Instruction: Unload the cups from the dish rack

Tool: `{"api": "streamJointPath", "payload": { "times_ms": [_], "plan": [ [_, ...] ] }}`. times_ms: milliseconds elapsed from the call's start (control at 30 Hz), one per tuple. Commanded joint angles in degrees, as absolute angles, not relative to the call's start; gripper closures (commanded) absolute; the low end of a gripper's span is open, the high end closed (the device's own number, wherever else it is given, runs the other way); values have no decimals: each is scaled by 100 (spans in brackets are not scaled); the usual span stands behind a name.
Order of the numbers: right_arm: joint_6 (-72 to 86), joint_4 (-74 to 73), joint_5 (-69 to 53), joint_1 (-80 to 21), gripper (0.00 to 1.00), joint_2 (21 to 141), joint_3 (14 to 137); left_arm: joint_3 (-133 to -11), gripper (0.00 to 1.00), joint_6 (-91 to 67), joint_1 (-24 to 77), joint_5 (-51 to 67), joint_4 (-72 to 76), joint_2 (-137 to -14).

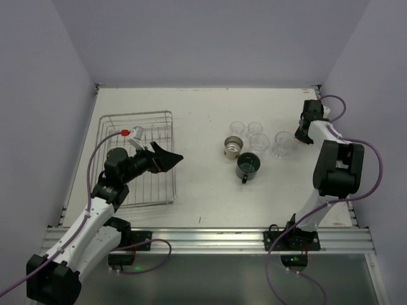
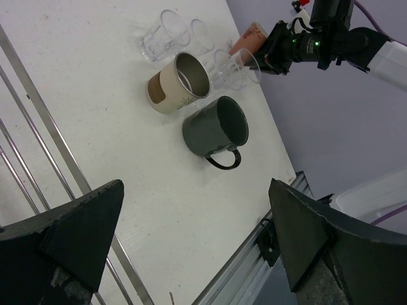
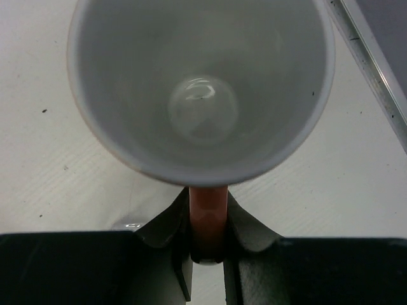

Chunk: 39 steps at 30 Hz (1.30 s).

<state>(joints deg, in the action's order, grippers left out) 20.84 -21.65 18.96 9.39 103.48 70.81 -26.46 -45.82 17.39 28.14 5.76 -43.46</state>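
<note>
Nearest to the bases, my left claw [image 2: 196, 185] hangs with its fingers spread wide and nothing between them, over the right edge of the dish rack [image 1: 149, 190]; the rack sits on the left half of the white surface [image 1: 203, 203]. Further right and clear of the rack, the dark mug [image 1: 248, 165] stands upright, handle toward me; just behind it is the beige-brown cup [image 1: 233, 147]; behind and to the right of that, four clear glasses [image 1: 259, 141] stand in a loose cluster. At the far right, my right claw [image 3: 207, 213] is closed tight on the orange-red cup [image 3: 203, 95], pinching a strip of its coloured outside, white lining facing the wrist camera; I cannot tell whether the cup touches the surface.
</note>
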Motion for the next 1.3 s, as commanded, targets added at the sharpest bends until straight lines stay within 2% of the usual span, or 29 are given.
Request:
{"api": "streamJointPath", "payload": {
  "times_ms": [0, 800, 900, 1067, 1133, 1167, 1267],
  "plan": [
    [2276, -2531, 2004, 940, 100, 10292, 6943, -2637, 0, -4509, 1767, 2997, 545, -4228],
    [2637, -2936, 2268, 923, 99, 10116, 6741, -2584, 0, -4430, 1758, 3094, 343, -4104],
    [2619, -2874, 2233, 923, 91, 10064, 6662, -2593, 0, -4430, 1749, 3111, 316, -4096],
    [2646, -2865, 2197, 923, 70, 10011, 6592, -2593, 0, -4421, 1714, 3155, 246, -4043],
    [2646, -2804, 2119, 923, 64, 9958, 6522, -2593, 0, -4395, 1688, 3155, 220, -4034],
    [2663, -2804, 2109, 923, 57, 9949, 6513, -2593, 0, -4377, 1679, 3164, 202, -4034],
    [2681, -2725, 2031, 923, 48, 9879, 6416, -2593, 0, -4359, 1644, 3190, 150, -4034]
  ]
}}
